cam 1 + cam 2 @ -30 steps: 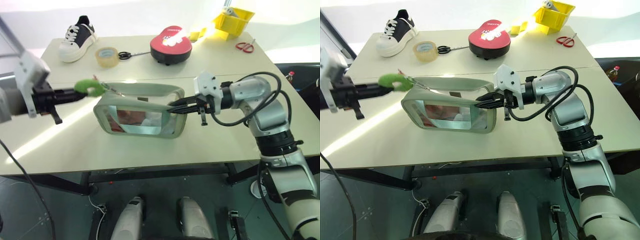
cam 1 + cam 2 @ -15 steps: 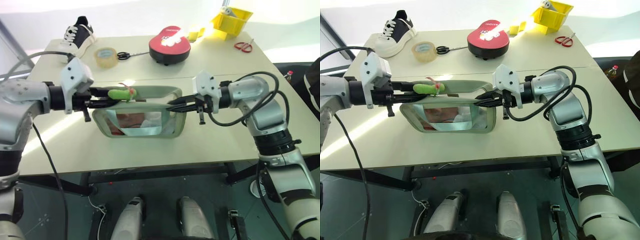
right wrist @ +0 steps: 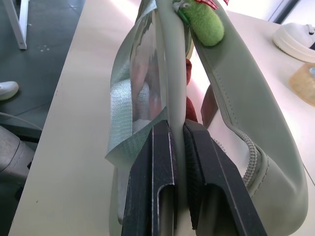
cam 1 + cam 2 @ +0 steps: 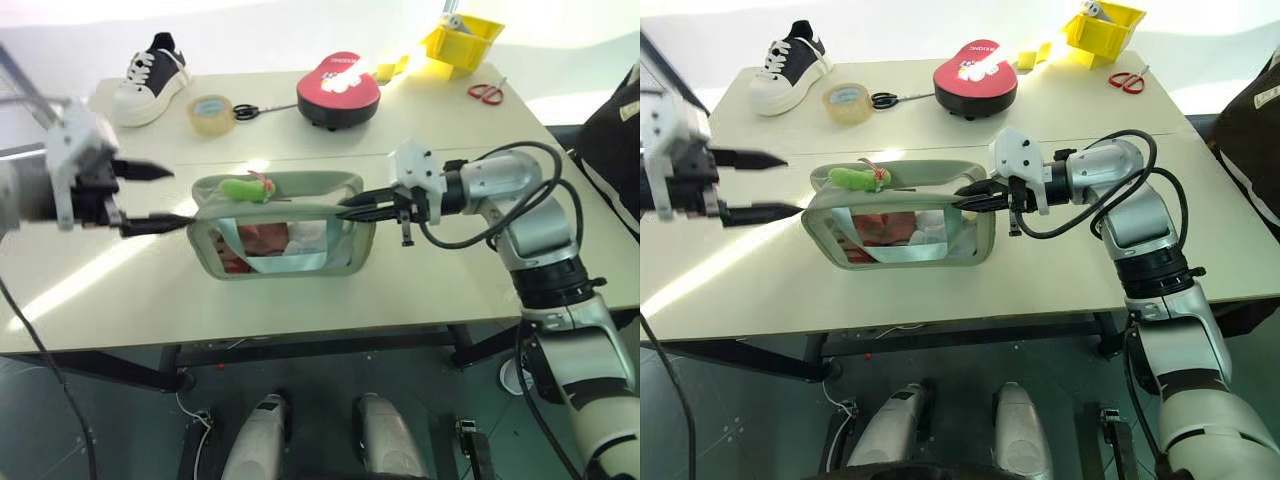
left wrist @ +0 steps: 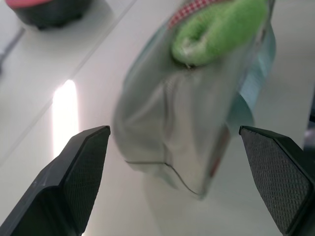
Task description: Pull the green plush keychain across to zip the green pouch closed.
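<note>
1 green pouch (image 4: 285,235) holds red contents; right gripper (image 4: 352,208) pinches it, left gripper (image 4: 150,198) gapes.

A pale table (image 4: 300,300) is carrying the green pouch (image 4: 285,240) near its front; along the far side are sitting a sneaker (image 4: 155,75), tape roll (image 4: 212,112), black scissors (image 4: 262,108), red oval case (image 4: 340,90), yellow bin (image 4: 465,42) and red scissors (image 4: 488,93)

keychain (image 4: 246,187) atop pouch (image 4: 283,236); shoe (image 4: 152,77), tape roll (image 4: 211,111) behind
</note>
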`<move>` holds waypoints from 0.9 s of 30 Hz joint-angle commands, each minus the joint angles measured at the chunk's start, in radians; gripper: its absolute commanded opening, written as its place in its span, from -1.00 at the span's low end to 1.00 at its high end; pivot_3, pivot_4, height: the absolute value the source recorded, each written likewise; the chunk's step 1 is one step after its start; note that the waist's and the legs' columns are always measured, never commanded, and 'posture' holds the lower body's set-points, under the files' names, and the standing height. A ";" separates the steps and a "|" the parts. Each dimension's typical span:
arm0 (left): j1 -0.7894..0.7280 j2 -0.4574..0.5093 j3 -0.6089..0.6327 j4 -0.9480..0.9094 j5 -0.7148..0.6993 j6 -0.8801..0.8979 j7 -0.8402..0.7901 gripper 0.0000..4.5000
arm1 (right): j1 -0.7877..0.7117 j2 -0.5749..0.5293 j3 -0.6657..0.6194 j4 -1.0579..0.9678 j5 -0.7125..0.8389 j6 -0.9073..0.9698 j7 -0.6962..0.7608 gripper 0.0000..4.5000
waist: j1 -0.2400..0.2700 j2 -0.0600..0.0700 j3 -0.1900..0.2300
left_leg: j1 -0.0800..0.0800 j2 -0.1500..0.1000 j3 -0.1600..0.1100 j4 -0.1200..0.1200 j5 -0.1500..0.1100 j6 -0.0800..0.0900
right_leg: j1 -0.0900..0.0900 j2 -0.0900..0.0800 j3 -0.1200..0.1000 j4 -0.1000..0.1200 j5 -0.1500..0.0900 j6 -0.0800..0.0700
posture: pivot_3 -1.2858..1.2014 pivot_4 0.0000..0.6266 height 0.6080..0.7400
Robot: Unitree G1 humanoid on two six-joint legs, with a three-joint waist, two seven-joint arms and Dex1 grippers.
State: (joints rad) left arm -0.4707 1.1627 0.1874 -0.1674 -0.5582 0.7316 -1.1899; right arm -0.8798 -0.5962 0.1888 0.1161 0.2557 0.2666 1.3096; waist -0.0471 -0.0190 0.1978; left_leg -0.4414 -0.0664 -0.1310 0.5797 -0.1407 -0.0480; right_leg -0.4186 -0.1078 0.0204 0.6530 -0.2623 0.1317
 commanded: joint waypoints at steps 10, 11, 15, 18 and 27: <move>0.057 -0.114 -0.043 -0.025 0.112 -0.129 0.125 -0.56 | -0.045 0.006 -0.004 -0.010 0.007 -0.004 0.018 -1.00 | 0.001 0.000 0.000 | 0.000 0.001 0.001 -0.001 0.000 0.000 | -0.001 0.002 0.001 -0.001 0.000 0.000 | 0.03 -0.52 1.00; 0.057 -0.117 -0.041 -0.026 0.113 -0.130 0.126 -0.79 | -0.044 0.006 -0.003 -0.013 0.008 -0.003 0.018 -1.00 | 0.002 0.000 0.000 | 0.000 0.002 0.001 -0.001 0.000 0.000 | -0.001 0.002 0.001 -0.001 0.000 -0.001 | 0.03 -0.52 1.00; 0.052 -0.122 -0.038 -0.023 0.118 -0.130 0.132 -1.00 | -0.043 0.010 -0.007 -0.020 0.017 0.032 0.008 -0.62 | 0.003 0.000 0.000 | 0.000 0.005 0.001 -0.001 0.000 0.000 | -0.001 0.005 0.001 -0.001 0.001 -0.002 | 0.03 -0.52 1.00; 0.053 -0.098 -0.036 -0.022 0.121 -0.136 0.108 -1.00 | -0.048 0.004 -0.006 -0.024 0.015 0.037 0.014 -0.07 | 0.002 0.000 0.000 | 0.000 0.005 0.001 -0.001 0.000 0.000 | -0.001 0.005 0.001 -0.001 0.001 -0.002 | 0.03 -0.52 1.00; 0.064 -0.081 -0.031 -0.023 0.135 -0.153 0.091 -1.00 | -0.199 0.146 -0.058 -0.042 0.083 0.139 -0.129 0.81 | -0.002 0.000 0.000 | 0.000 0.008 0.001 -0.002 0.000 0.000 | -0.003 0.007 0.001 -0.001 0.002 -0.004 | 0.03 -0.52 1.00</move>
State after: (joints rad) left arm -0.3991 1.0577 0.1307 -0.1713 -0.4258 0.5971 -1.0927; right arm -1.0606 -0.4735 0.1426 0.1196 0.3178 0.4016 1.2100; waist -0.0492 -0.0188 0.1979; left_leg -0.4416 -0.0586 -0.1301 0.5774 -0.1408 -0.0482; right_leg -0.4215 -0.1008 0.0209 0.6517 -0.2600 0.1279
